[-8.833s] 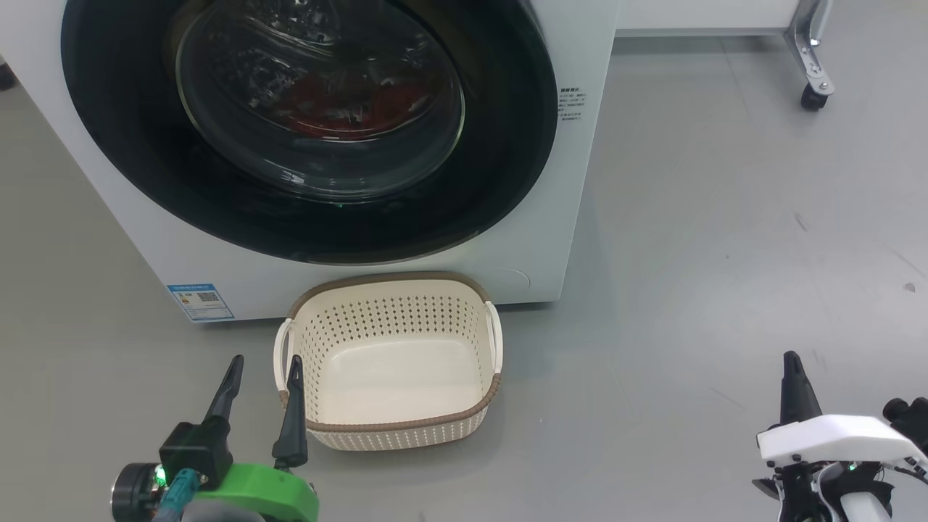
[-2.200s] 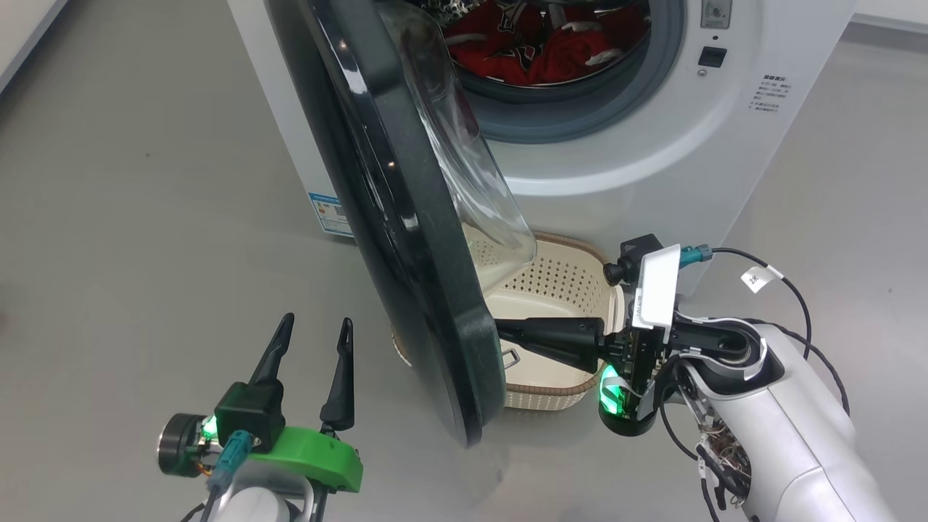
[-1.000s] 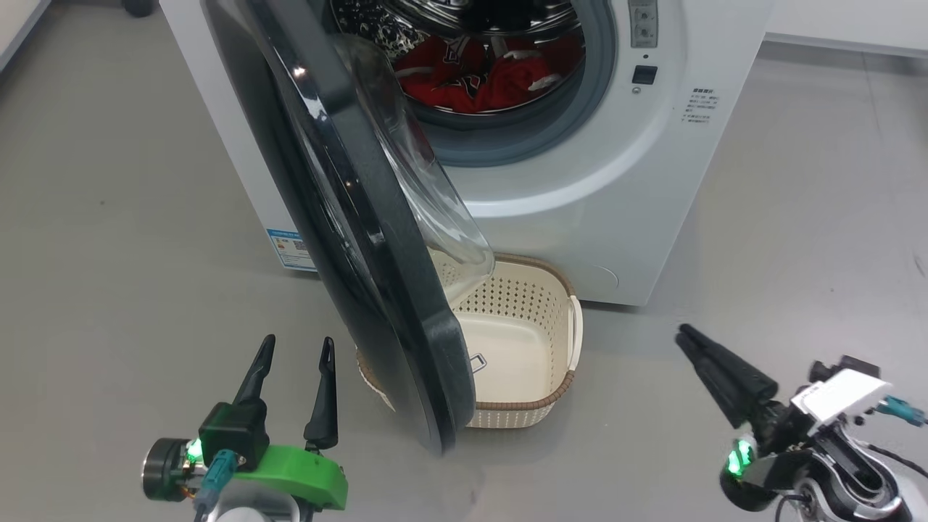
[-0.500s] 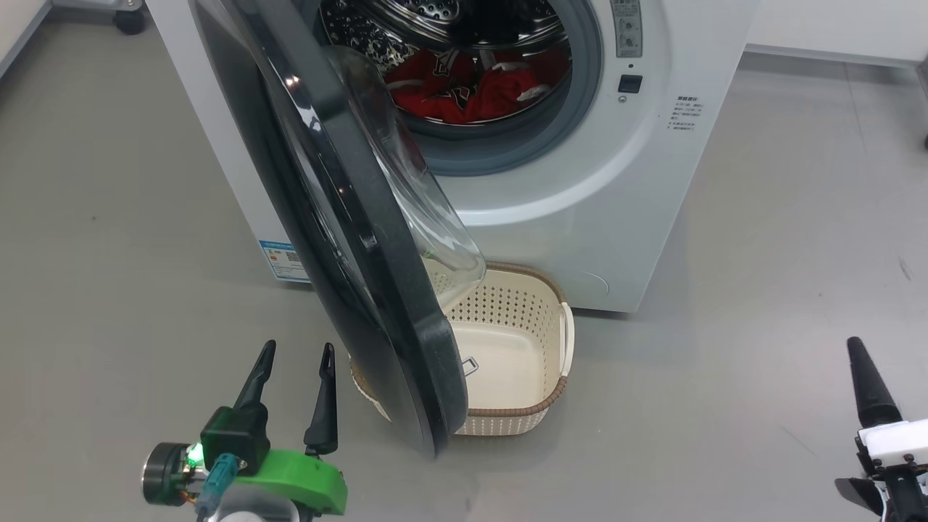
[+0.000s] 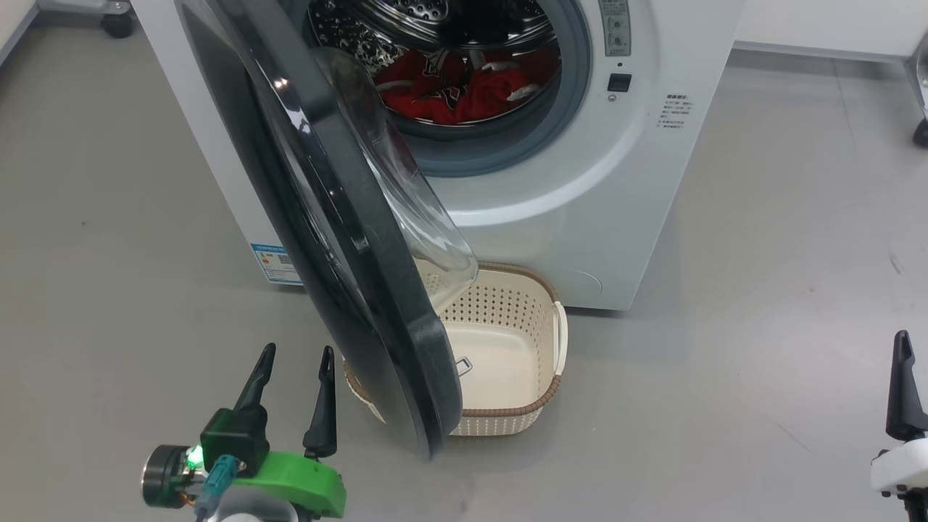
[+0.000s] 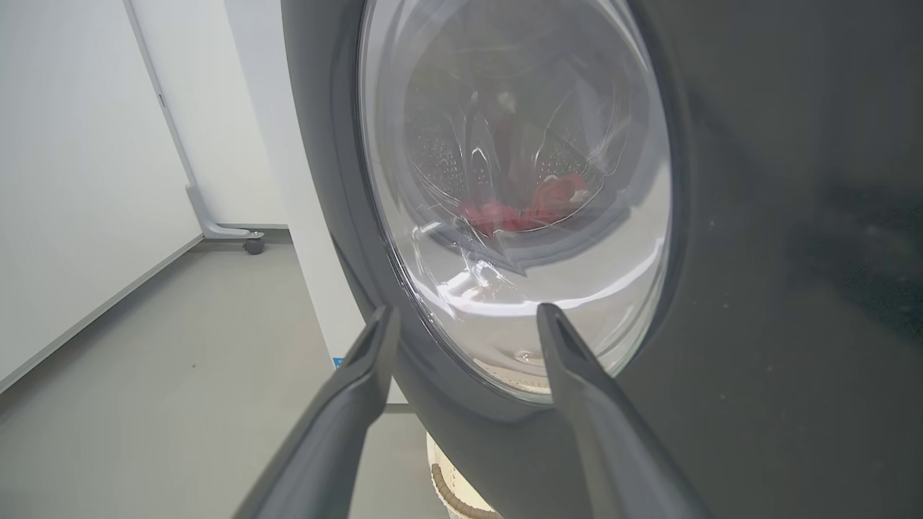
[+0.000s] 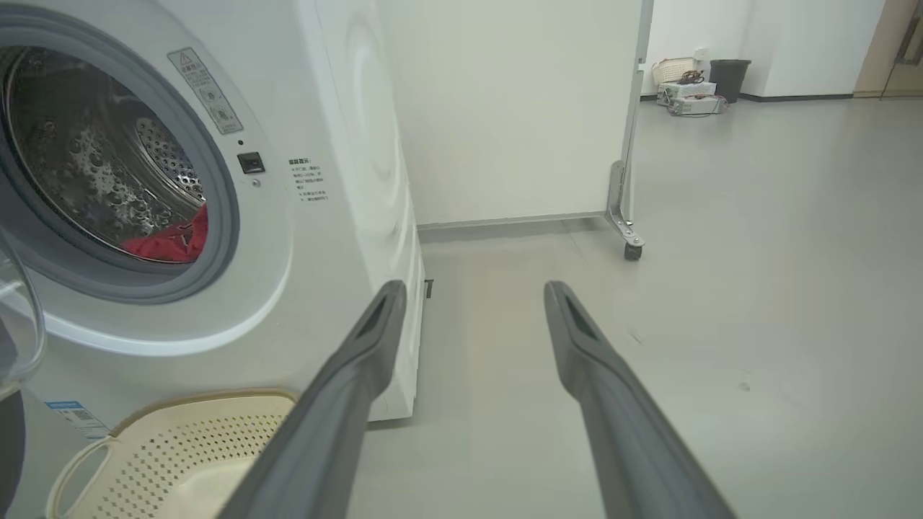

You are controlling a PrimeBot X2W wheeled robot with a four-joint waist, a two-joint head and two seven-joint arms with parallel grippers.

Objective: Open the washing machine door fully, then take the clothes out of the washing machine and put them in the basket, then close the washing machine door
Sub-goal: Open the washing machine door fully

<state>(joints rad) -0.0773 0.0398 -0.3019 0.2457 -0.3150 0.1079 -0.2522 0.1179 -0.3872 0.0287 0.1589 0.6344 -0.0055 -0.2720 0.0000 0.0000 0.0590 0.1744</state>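
The left pincer [image 5: 299, 349] stood wide and empty, and just ahead of it and to its right hung the washing machine door [image 5: 341, 239], swung only part of the way out. The right pincer [image 7: 474, 287] was also spread wide with nothing in it, well apart from the door, with the washing machine [image 5: 580, 196] ahead and to its left. The red clothes [image 5: 464, 90] lay in the drum [image 7: 94, 166], far ahead of both pincers. The basket [image 5: 500, 308] sat on the floor against the machine's front, empty, its left part under the door and its glass bowl [image 5: 406, 196].

The main risk seemed to be the half-open door. The left pincer faced the door's glossy outer side, so a push from there would probably shut it rather than open it, and long fingers could slide off so smooth a surface. Were the door swung wider from the inside, its edge would sweep toward the left pincer and might strike it. Left as it stood, it overhung the basket, so a limp jersey carried across could catch on the bowl or drop to the floor. Whether the door's lower edge cleared the basket rim I could not tell.
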